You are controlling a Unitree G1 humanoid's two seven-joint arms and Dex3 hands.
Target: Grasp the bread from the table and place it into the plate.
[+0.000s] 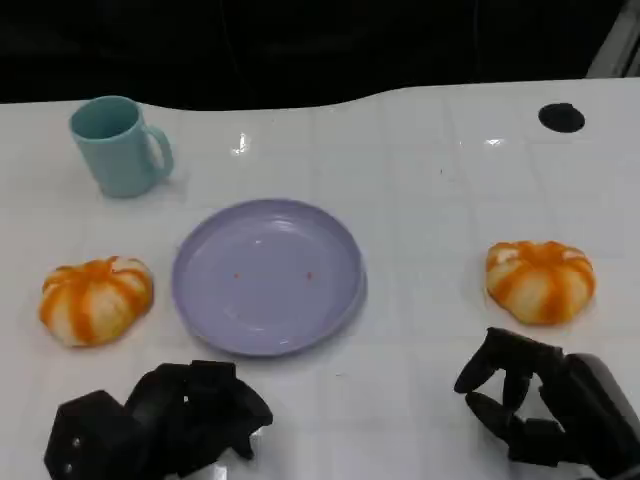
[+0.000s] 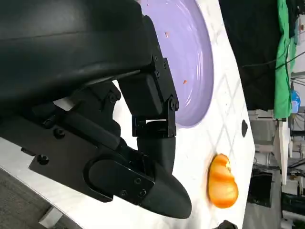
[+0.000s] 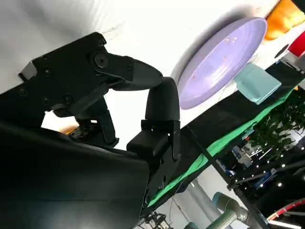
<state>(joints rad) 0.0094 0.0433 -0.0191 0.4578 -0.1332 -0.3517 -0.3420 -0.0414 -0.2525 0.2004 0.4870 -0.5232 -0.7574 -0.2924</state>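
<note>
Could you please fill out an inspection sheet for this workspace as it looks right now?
Surface: white table, glossy, with a small black round mark near its far right edge.
Job's things: empty purple plate at centre; one orange-striped bread to its left, another bread to its right, both on the table, untouched.
Clutter: teal mug upright beyond the plate, to the left.
Hands: left hand and right hand low at the near edge, holding nothing; right fingers closed.
Cables: a thin dark one over the backdrop.
Surroundings: dark backdrop; green cloth beside the table.

bare table between right bread (image 1: pixel 540 281) and plate (image 1: pixel 268 275); mug (image 1: pixel 120 146) well behind.
</note>
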